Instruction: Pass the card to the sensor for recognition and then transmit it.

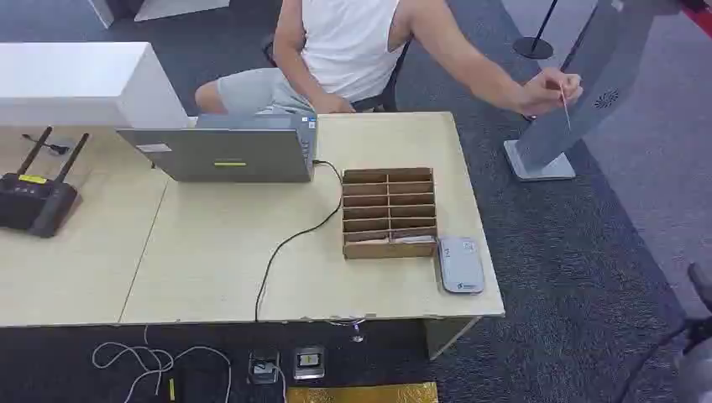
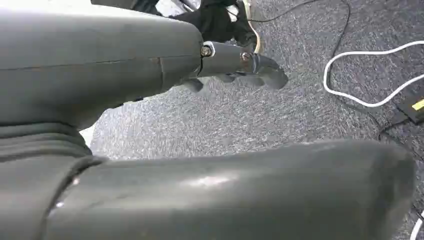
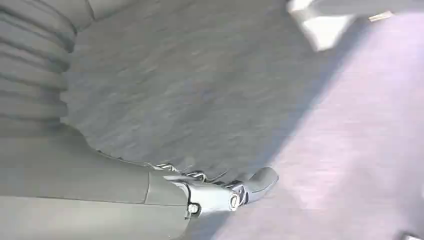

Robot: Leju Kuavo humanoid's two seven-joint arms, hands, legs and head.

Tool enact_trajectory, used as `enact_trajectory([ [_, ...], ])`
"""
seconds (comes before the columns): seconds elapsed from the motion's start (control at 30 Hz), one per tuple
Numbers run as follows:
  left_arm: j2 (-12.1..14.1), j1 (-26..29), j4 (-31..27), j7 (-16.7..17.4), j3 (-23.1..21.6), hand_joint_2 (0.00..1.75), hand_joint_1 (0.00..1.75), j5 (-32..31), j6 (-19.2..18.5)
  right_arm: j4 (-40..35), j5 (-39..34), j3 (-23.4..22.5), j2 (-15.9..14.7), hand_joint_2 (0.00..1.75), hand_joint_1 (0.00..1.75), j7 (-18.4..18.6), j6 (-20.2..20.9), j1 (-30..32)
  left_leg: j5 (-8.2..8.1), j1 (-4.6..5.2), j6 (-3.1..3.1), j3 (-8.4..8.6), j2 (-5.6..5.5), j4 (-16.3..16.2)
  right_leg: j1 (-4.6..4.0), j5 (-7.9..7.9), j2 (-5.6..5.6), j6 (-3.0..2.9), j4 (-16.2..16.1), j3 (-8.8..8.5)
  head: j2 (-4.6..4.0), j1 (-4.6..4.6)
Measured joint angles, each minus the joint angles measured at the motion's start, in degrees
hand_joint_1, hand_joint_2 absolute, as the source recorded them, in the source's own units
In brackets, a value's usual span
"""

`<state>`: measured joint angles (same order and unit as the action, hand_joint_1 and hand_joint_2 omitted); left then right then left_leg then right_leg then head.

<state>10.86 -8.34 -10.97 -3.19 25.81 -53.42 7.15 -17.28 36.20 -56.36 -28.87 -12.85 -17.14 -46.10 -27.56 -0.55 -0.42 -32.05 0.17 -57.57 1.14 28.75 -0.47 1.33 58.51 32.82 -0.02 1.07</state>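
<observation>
The head view shows a person seated behind the bench's far edge, one hand [image 1: 550,91] stretched out past the right end and pinching the card [image 1: 566,109] edge-on in front of a grey standing panel [image 1: 588,67] on the carpet; the card is off the bench, well apart from the sensor [image 1: 460,264], a flat grey device lying at the bench's front right corner; just beside the sensor stands a wooden slotted box [image 1: 388,211], with a laptop [image 1: 227,151] towards the far edge and a black router [image 1: 34,197] near the left end; a dark cable [image 1: 290,243] runs from the laptop over the front edge.

The left wrist view shows what the head view does not: the left hand [image 2: 235,65] hanging over grey carpet, fingers [image 2: 265,75] apart and lightly bent, grasping nothing, with a white cord [image 2: 360,75] looping on the floor beyond.

The right wrist view is blurred; the right hand [image 3: 225,192] hangs over carpet, its fingers [image 3: 260,180] released and holding nothing; the white base [image 3: 325,25] of the panel shows at the far side.
</observation>
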Motion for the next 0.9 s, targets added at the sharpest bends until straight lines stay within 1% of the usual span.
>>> enact_trajectory([
  [0.1, -0.1, 0.0, 0.0, 0.0, 0.0, 0.00, 0.00, 0.0, 0.0, -2.5, -7.2, 4.3, 0.0, 1.75, 0.00, -0.4, 0.0, -3.8, 0.05, 0.00, 0.04, -0.05, -0.16, 0.0, 0.00, 0.00, -0.20, 0.00, 0.0, -0.02, 0.00, -0.07],
  [0.17, -0.1, 0.0, 0.0, 0.0, 0.0, 0.00, 0.00, 0.0, 0.0, -4.9, -13.6, 8.9, 0.1, 1.75, 0.00, 0.6, -0.8, -5.4, 0.08, 0.01, 0.04, -0.10, -0.30, 0.0, 0.00, 0.00, -0.40, 0.00, 0.0, -0.02, 0.00, -0.07],
  [0.27, -0.1, 0.0, 0.0, 0.0, 0.0, 0.00, 0.00, 0.0, 0.0, -9.6, -22.2, 17.1, 0.6, 1.75, 0.00, 1.9, -2.8, -6.2, 0.08, 0.00, 0.04, -0.12, -0.31, 0.0, -0.01, 0.01, -0.40, 0.00, 0.0, -0.02, 0.00, -0.07],
  [0.37, -0.1, 0.0, 0.0, 0.0, 0.0, 0.00, 0.00, -0.4, 0.0, -14.0, -24.7, 24.7, 1.0, 1.75, 0.00, 2.1, -3.9, -6.5, 0.08, 0.00, 0.04, -0.14, -0.30, 0.0, -0.01, 0.01, -0.39, -0.01, 0.0, -0.01, 0.00, -0.04],
  [0.47, -0.1, 0.0, 0.0, 0.0, 0.0, 0.00, 0.00, -0.7, 0.0, -18.1, -24.8, 31.7, 1.6, 1.75, 0.00, 2.5, -5.2, -6.6, 0.08, 0.00, 0.03, -0.14, -0.30, 0.0, -0.01, 0.01, -0.39, -0.01, 0.0, -0.01, 0.00, -0.04],
  [0.5, -0.1, 0.0, 0.0, 0.0, 0.0, 0.00, 0.00, -0.8, 0.0, -19.7, -24.5, 34.4, 2.0, 1.75, 0.00, 2.6, -5.6, -6.6, 0.08, 0.00, 0.03, -0.13, -0.30, 0.0, -0.01, 0.01, -0.39, -0.01, 0.0, -0.03, 0.00, -0.04],
  [0.57, -0.1, 0.0, 0.0, 0.0, 0.0, 0.00, 0.00, -0.9, 0.1, -21.9, -23.4, 38.1, 2.6, 1.75, 0.00, 2.6, -6.3, -6.6, 0.09, -0.01, 0.03, -0.12, -0.32, 0.0, -0.02, 0.01, -0.41, -0.01, 0.0, -0.03, 0.00, -0.02],
  [0.67, -0.1, 0.0, 0.0, -0.5, 0.0, 0.00, 0.00, -1.3, 0.2, -25.6, -18.6, 43.3, 3.4, 1.75, 0.00, 2.5, -7.8, -6.3, 0.12, -0.01, 0.04, -0.15, -0.34, 0.0, -0.02, 0.01, -0.42, -0.01, 0.0, -0.01, 0.00, -0.04],
  [0.8, -0.1, 0.0, 0.0, -1.7, 0.0, 0.00, 0.00, -2.2, 0.2, -32.7, -6.5, 51.4, 5.0, 1.75, 0.00, 2.1, -9.3, -5.2, 0.12, -0.03, 0.03, -0.11, -0.31, 0.0, -0.04, 0.01, -0.37, -0.01, 0.0, 0.00, 0.00, -0.04],
  [0.9, -0.2, -0.2, 0.0, -1.7, 0.0, 0.00, 0.00, -2.7, -0.5, -36.6, 2.8, 55.6, 6.2, 1.75, 0.00, 2.0, -10.3, -4.6, 0.14, -0.06, 0.01, -0.13, -0.33, 0.0, -0.07, 0.02, -0.41, -0.02, 0.0, -0.01, 0.00, -0.04],
])
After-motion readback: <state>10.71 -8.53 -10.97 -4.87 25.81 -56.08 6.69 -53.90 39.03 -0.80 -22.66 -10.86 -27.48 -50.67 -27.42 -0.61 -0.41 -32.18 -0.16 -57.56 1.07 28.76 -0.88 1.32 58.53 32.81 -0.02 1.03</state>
